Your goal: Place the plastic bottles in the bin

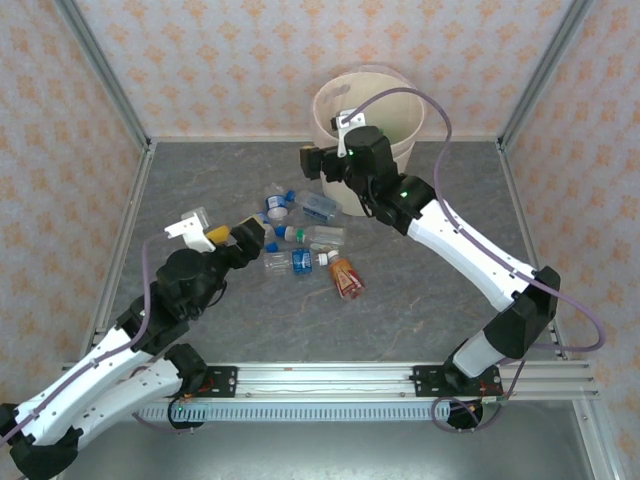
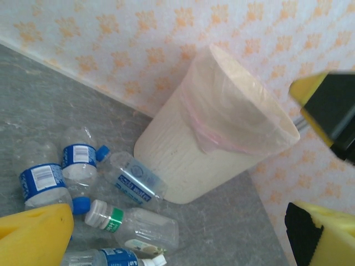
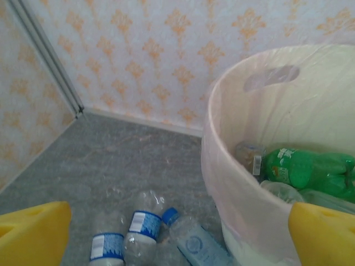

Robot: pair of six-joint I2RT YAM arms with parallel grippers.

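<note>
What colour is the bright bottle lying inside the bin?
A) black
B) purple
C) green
C: the right wrist view looks down into the bin, and a green bottle lies inside it.
</note>
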